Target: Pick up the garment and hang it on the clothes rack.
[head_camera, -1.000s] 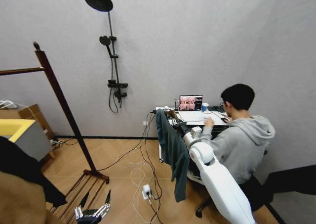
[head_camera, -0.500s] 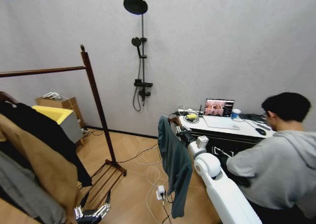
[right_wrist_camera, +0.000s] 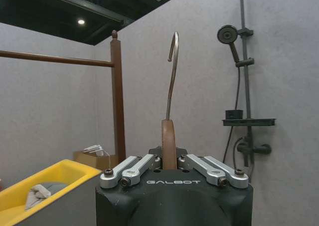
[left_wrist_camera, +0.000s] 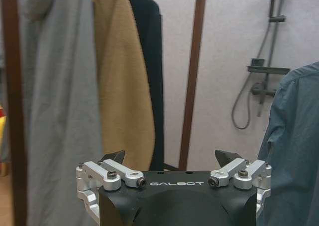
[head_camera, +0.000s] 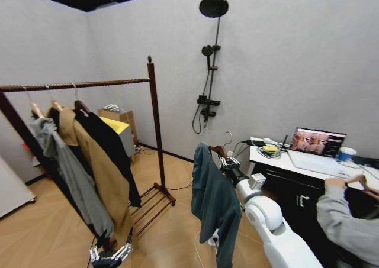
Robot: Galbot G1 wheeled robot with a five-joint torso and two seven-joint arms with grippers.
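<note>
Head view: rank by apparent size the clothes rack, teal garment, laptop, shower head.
Largest to smallest as they look:
1. clothes rack
2. garment, held on its hanger by the right gripper
3. laptop
4. shower head
The laptop and shower head sit farther back, so their true sizes stay unsure. The left gripper hangs low.

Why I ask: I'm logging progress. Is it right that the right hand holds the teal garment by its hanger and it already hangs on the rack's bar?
Not quite. The right hand does hold the garment by its hanger, but it isn't on the clothes rack yet: the head view shows it held apart from the bar.
</note>
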